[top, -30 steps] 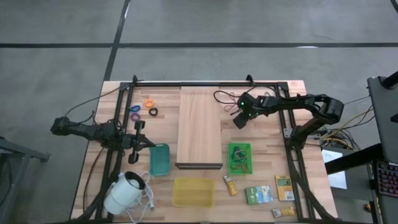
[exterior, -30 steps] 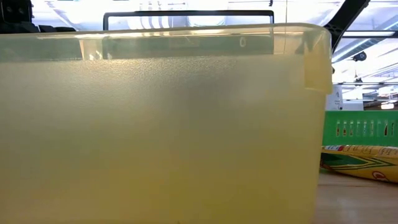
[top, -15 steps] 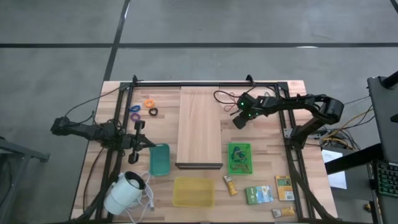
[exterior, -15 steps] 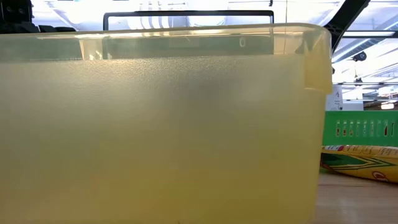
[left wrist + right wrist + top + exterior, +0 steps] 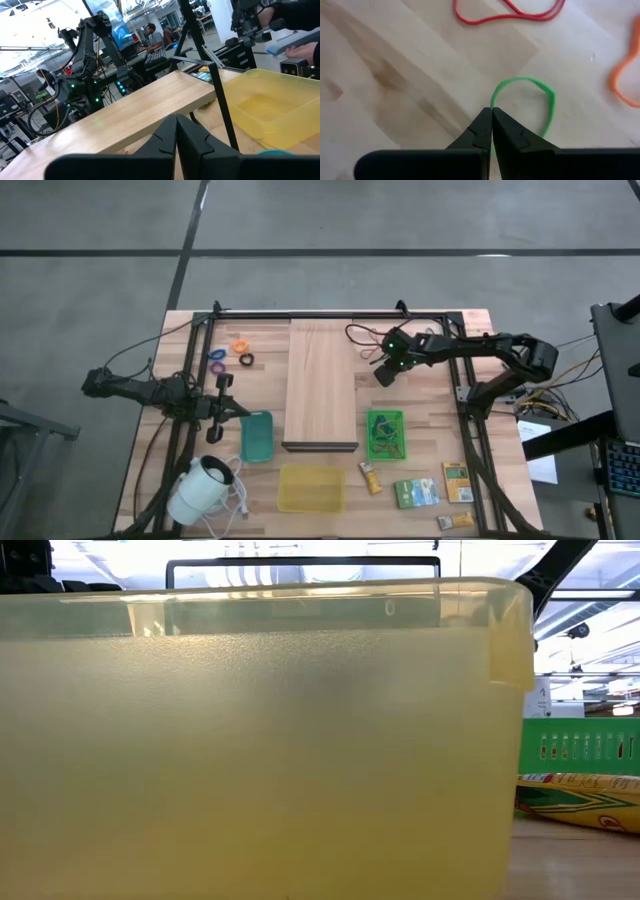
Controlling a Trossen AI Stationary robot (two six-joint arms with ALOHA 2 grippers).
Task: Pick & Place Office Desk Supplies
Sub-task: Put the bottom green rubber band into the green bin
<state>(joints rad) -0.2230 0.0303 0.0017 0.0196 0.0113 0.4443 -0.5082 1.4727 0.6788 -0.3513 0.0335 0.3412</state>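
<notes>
Early going: the right gripper (image 5: pixel 491 116), fingers pinched on a thin green rubber-band loop (image 5: pixel 540 100), is working while coloured rings (image 5: pixel 238 346) and packets (image 5: pixel 415 493) are lying unsorted on the bench (image 5: pixel 440 395); the left gripper (image 5: pixel 176 131) is waiting, fingers together, empty

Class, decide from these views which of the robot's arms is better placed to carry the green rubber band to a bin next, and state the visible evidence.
The right. Its right gripper is shut on the green rubber band on the table, close to the green bin. The left gripper waits shut, beyond the wooden board.
</notes>
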